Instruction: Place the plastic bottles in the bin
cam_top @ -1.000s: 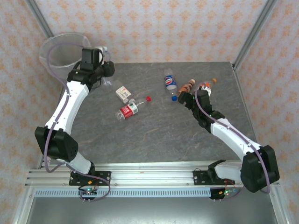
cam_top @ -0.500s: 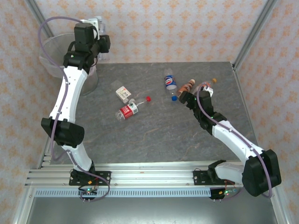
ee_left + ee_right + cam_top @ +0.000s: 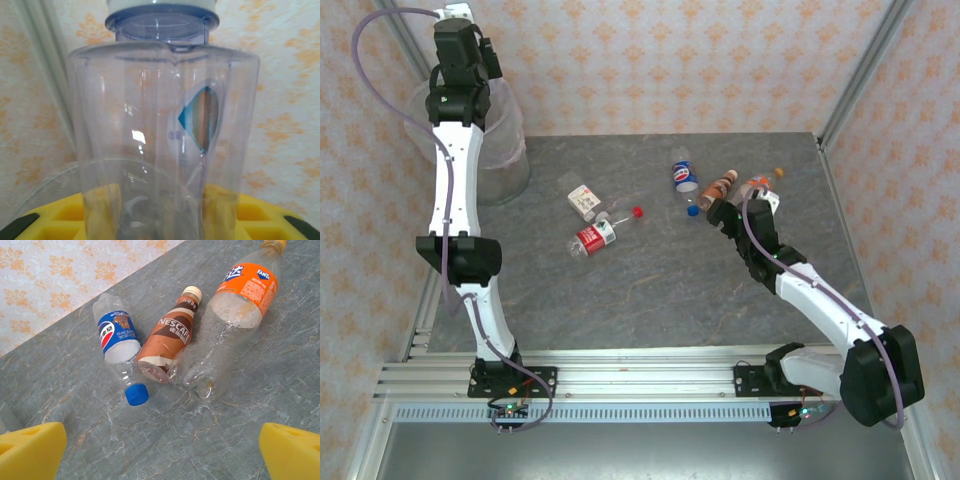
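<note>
Raised above the bin (image 3: 506, 166), my left gripper (image 3: 458, 30) pinches a light, crushable bottle (image 3: 160, 125); right gripper (image 3: 161, 446), jaws apart, has three bottles (image 3: 167, 342) just ahead, best gripped mid-body.

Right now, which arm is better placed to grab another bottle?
Right: the right gripper, open, faces the orange bottle, brown bottle and blue-labelled bottle. The left gripper, by the bin, holds a clear bottle.

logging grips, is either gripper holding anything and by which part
Left gripper grips a clear plastic bottle by its lower body; right gripper is open, holding nothing.
</note>
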`<state>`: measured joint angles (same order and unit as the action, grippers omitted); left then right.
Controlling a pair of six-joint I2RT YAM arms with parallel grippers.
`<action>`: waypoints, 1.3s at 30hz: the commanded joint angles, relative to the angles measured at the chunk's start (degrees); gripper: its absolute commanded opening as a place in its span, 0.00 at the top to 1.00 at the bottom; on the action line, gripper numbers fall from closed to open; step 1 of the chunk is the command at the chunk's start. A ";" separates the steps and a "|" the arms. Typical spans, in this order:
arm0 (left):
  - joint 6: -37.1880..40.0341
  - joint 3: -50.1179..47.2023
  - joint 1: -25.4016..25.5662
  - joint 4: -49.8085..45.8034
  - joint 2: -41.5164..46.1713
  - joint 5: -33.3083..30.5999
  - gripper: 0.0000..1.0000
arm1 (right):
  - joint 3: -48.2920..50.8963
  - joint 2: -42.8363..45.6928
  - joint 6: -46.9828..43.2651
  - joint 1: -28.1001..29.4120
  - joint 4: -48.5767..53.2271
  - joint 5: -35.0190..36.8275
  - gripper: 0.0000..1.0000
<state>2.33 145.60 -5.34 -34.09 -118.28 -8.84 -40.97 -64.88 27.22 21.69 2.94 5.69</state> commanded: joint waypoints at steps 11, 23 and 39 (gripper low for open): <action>4.71 2.79 -3.22 0.36 -7.56 -10.32 0.57 | 1.28 3.07 -0.07 -0.27 -0.29 2.96 0.01; -0.18 3.26 -6.77 -5.35 -12.01 -14.58 0.49 | 2.12 4.15 0.01 -0.32 -0.24 3.34 0.01; -4.17 5.57 -6.65 -8.80 -10.53 -16.14 0.08 | 2.60 4.15 -0.20 -0.26 -0.77 3.39 0.01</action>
<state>-0.60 149.60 -12.03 -41.32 -130.93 -23.22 -39.31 -61.73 27.22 21.69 2.96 7.57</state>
